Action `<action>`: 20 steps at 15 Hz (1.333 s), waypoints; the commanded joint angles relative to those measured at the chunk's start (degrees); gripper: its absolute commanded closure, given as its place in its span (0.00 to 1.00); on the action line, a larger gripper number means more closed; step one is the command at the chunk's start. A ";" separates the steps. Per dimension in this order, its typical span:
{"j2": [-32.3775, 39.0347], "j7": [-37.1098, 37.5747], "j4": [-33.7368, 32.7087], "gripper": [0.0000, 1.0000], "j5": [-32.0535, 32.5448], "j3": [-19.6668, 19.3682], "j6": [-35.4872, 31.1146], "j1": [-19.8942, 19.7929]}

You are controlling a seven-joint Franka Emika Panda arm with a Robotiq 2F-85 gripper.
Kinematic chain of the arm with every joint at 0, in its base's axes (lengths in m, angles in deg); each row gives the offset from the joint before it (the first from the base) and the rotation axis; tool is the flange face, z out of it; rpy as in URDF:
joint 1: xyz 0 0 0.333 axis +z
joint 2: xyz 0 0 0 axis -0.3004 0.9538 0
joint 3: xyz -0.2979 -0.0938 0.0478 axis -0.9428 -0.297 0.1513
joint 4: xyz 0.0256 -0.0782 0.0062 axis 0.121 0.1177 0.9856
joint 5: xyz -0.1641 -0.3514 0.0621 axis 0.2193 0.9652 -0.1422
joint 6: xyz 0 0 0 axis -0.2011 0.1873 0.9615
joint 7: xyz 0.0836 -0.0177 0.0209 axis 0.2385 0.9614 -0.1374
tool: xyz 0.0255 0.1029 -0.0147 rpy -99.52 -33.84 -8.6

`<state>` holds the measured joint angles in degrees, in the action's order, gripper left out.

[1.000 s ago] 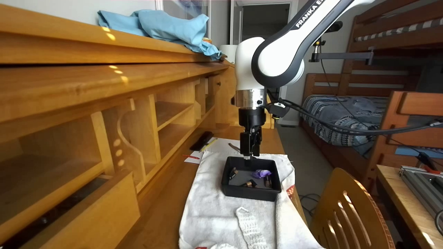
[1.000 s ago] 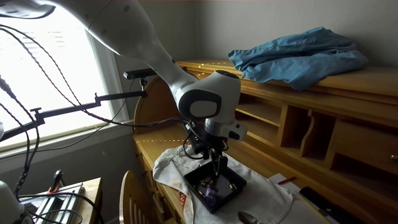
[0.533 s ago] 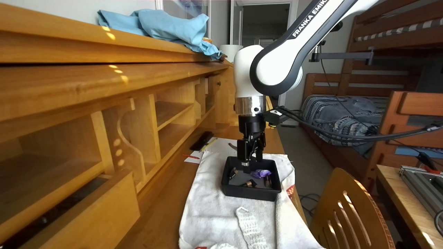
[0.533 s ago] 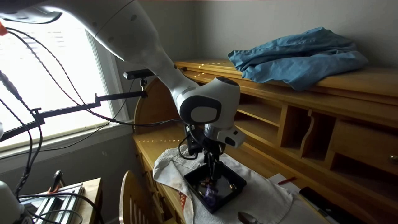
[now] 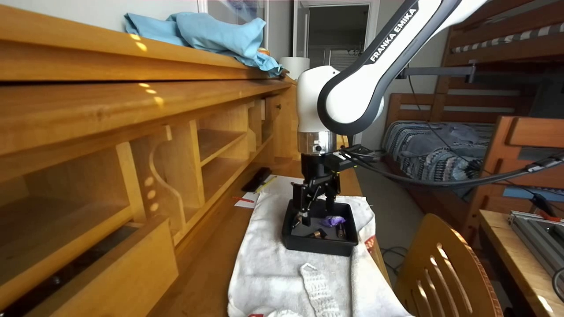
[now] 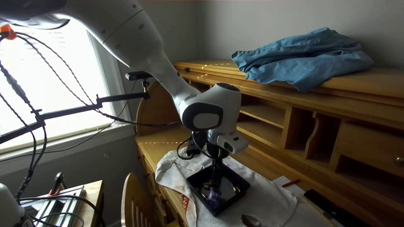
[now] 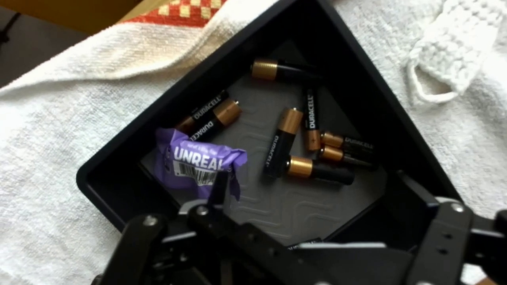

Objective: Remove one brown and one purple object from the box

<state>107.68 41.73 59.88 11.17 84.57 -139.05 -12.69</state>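
Standing wide apart and released, the fingers [image 7: 219, 190] reach from the bottom of the wrist view over the black box [image 7: 344, 71]. Inside it lies the purple object [image 7: 198, 158], a crinkled wrapped piece printed UNREAL above a barcode; one fingertip overlaps its edge here, and whether the two touch cannot be told. Batteries [image 7: 291, 118], black with copper-brown ends, lie scattered about the grey floor of the box: a pair slants along one wall, partly hidden by the purple object, others cluster in the middle, and one is mostly hidden at the bottom. The box rests on a white towel [image 7: 99, 91].

In an exterior view, the arm [image 5: 352, 97] slopes in from the upper right, its fingers parted and pointing down into the box. The towel is spread over a wooden worktop [image 5: 207, 273], and the purple object shows in the half of the box nearer the chair [image 5: 445, 273].

In an exterior view, with blue cloth [image 6: 303, 60] heaped on a shelf [image 6: 385, 83], the fingers blend into the dark box, so their gap cannot be made out. The purple object sits near one corner, and a lone battery lies apart from the rest. A red pen [image 6: 291, 183] lies across white paper [image 6: 296, 189] beside the towel.
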 commanded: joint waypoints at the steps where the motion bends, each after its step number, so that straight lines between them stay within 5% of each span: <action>1: 2.01 4.60 -1.06 0.00 0.29 -1.20 -1.88 1.46; 20: 5.91 11.42 -3.12 0.00 -0.57 -2.62 -3.47 2.77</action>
<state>112.03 51.81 58.50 11.16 82.47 -142.48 -10.54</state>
